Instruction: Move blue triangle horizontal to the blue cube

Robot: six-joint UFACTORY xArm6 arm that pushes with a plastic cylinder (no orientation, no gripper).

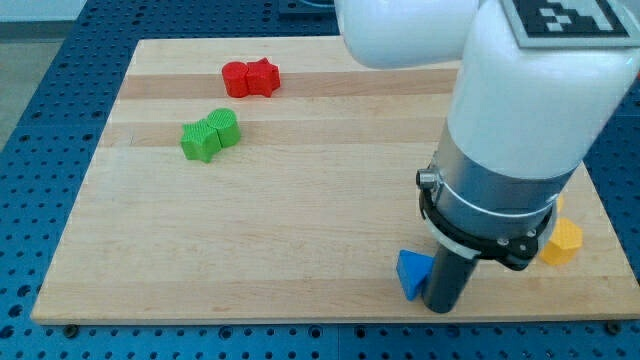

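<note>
My tip has no jaws, holds nothing — it touches the blue triangle on its right. Blue cube hidden — next, push left.

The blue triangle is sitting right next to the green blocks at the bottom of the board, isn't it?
Not quite. The camera view shows the blue triangle at the board's bottom beside my tip, not the green blocks, which sit far off at the upper left.
</note>
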